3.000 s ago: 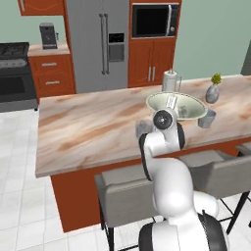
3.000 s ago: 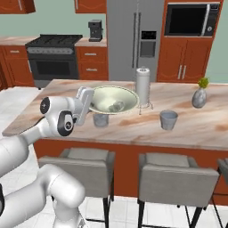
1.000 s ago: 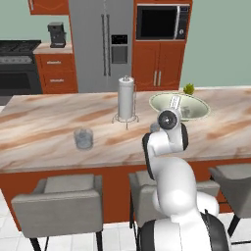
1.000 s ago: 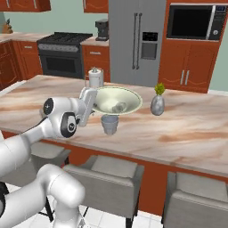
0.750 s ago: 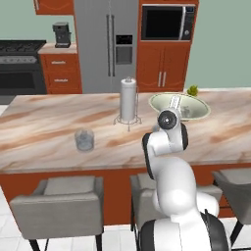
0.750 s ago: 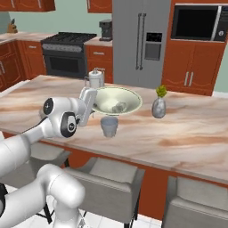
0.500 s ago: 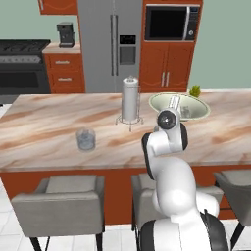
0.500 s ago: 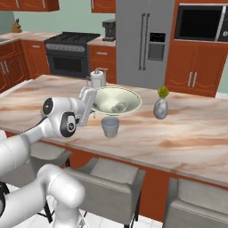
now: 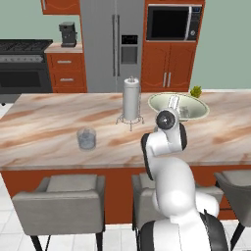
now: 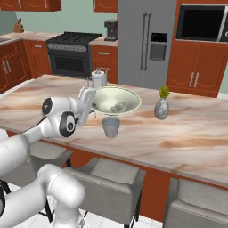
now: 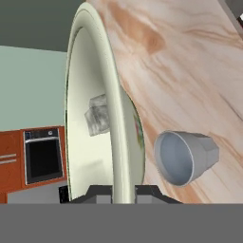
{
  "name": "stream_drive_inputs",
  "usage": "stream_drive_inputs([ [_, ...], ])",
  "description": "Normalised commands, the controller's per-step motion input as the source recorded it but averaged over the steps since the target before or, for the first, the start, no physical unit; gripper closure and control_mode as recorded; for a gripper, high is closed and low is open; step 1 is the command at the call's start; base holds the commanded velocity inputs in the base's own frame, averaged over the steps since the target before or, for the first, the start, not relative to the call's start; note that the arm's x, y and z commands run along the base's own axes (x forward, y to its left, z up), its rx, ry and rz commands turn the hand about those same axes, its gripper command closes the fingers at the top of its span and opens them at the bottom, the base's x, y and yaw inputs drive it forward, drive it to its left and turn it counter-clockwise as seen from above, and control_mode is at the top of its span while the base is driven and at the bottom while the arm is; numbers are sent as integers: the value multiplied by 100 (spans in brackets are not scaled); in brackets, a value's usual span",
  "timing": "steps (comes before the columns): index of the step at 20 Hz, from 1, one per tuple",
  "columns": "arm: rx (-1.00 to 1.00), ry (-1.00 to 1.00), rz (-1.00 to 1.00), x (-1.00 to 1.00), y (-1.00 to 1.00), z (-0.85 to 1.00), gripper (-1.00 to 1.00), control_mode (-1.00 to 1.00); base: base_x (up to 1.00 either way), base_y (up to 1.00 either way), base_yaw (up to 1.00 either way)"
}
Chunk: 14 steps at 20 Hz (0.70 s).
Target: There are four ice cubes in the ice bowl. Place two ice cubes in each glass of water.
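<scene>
Since three seconds ago the base has driven sideways along the marble counter (image 9: 44, 132), so the white paper towel holder (image 9: 131, 98) now sits mid-view instead of by the wide cream-green ice bowl (image 10: 116, 100). The gripper (image 11: 124, 192) stays clamped on that bowl's rim, holding it above the counter top. The hand view shows pale ice cubes (image 11: 97, 115) inside the bowl and one clear grey-blue glass (image 10: 111, 127) just beside it; the left base view shows the second glass (image 9: 86, 138) well apart, toward the counter's left end.
</scene>
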Motion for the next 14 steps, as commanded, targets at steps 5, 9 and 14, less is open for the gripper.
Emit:
stream_drive_inputs([
  [5,0,0,0,0,0,0,100,100,0,0,0],
  [9,0,0,0,0,0,0,100,-100,0,0,0],
  [14,0,0,0,0,0,0,100,-100,0,0,0],
])
